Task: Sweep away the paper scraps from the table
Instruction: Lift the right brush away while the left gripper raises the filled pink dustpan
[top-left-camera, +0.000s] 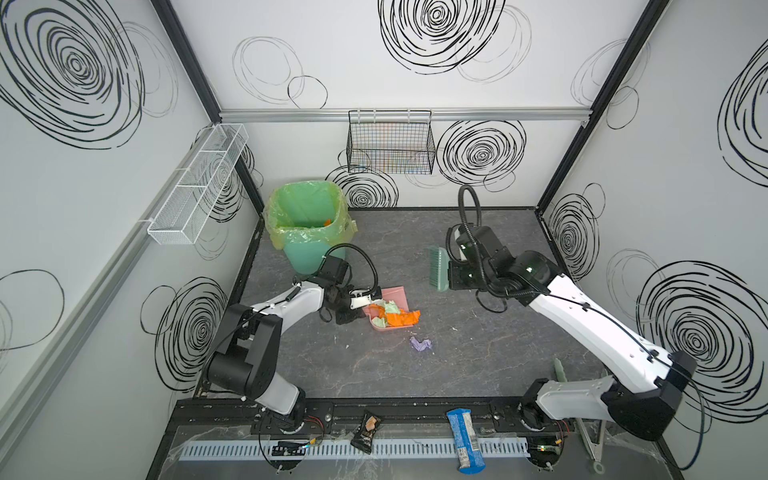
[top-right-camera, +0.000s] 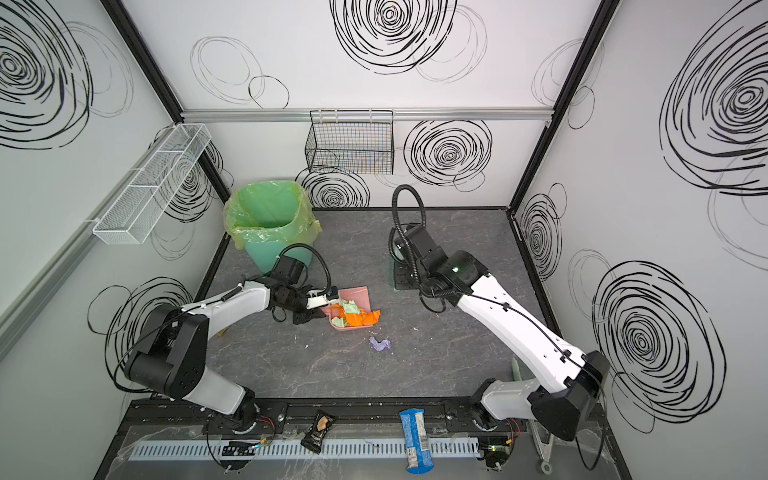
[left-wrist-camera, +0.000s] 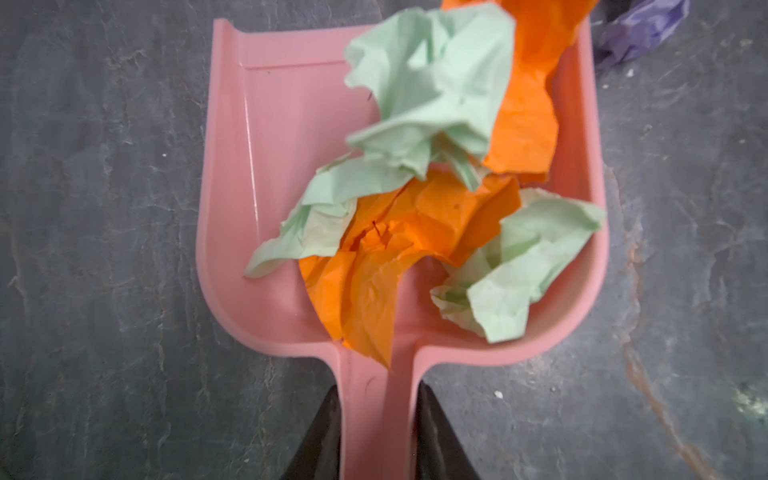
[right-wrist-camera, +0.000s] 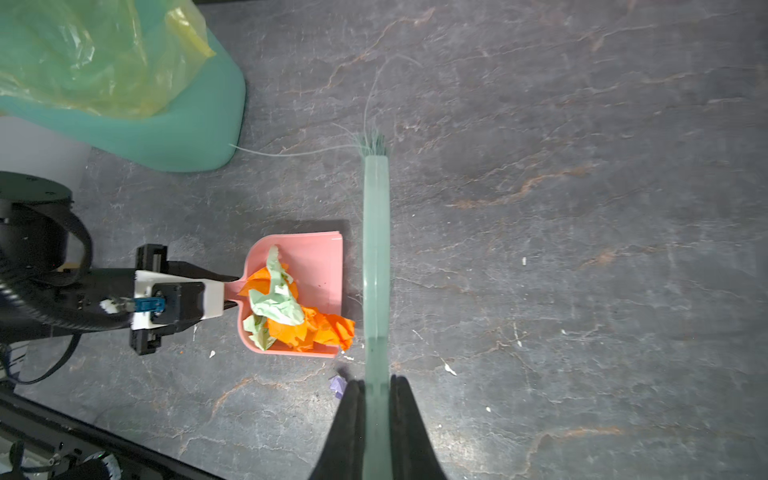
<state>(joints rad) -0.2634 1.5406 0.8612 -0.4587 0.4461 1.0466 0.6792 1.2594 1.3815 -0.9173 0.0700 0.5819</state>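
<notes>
- Left gripper (left-wrist-camera: 378, 415): its black fingers (left-wrist-camera: 320, 436) were closed on the narrow handle of a pink plastic dustpan (left-wrist-camera: 270, 166). The dustpan was near the middle of the dark grey, veined tabletop (top-left-camera: 457, 365); whether it touched the surface could not be told.
- Paper scraps (left-wrist-camera: 415, 232): crumpled orange and pale green wads lay piled in the dustpan, crowded toward one side wall. One orange wad (top-left-camera: 409, 318) overhung the pan's open lip.
- Lavender scrap (top-left-camera: 420, 344): a single crumpled wad lay on the tabletop just beside the dustpan, outside it, on the side nearer the front edge.
- Right gripper (right-wrist-camera: 376, 386): its fingers (right-wrist-camera: 349, 415) were clamped on the flat handle of a pale green plastic brush (right-wrist-camera: 376, 249). In a top view the bristle head (top-left-camera: 439, 268) was apart from the dustpan, toward the back right.
- Teal plastic bin (top-left-camera: 307, 257) with a yellow-green liner bag (top-left-camera: 307, 208): it stood upright in the back left corner of the tabletop, behind the left gripper. An orange fragment (top-left-camera: 328, 222) showed inside.
</notes>
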